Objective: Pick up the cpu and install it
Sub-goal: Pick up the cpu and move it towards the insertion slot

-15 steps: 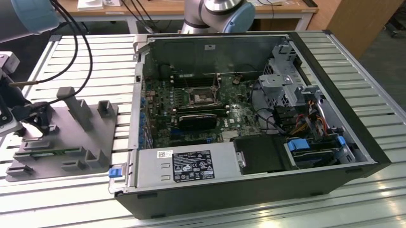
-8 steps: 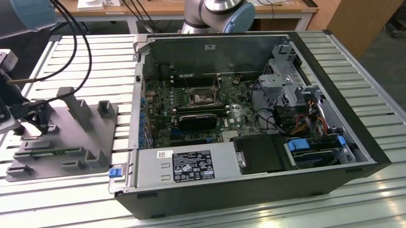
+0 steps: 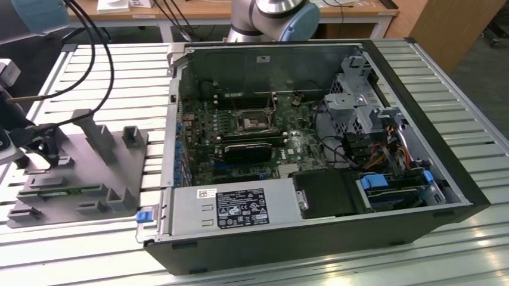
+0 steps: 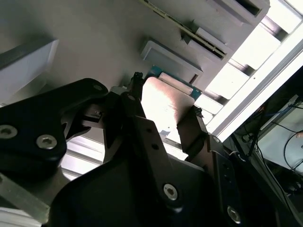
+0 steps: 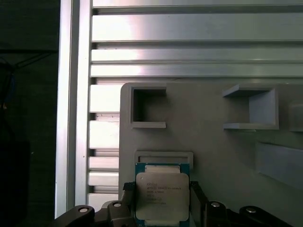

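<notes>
Low over the block [image 5: 222,151] at the exterior view's left, the gripper [image 5: 163,197] straddles the cpu [image 5: 162,187], its span narrow, approx the chip's width. Can't tell if it's actually clamped or just sitting beside the edges. Cpu lies flat in its pocket on the block, silver top up, right beside the pocket lip [image 5: 164,156], and looks not yet lifted.

Risks, as I judge them:
- The chip is thin, so any hold is on slim edges only. W/ a weak squeeze or off-ctr contact it tips or drops on the lift.
- A tilted chip could catch the lip & pop loose.
- If it falls, it may land on the slatted table [image 5: 189,28] & slide into a gap.
- The socket [image 3: 253,122] is well apart from the block, deep in the open case [image 3: 254,62]. That means a long carry, and any slip in the hold adds pos error.
- A skewed or rotated chip set down there could bend contacts, esp if pushed
</notes>
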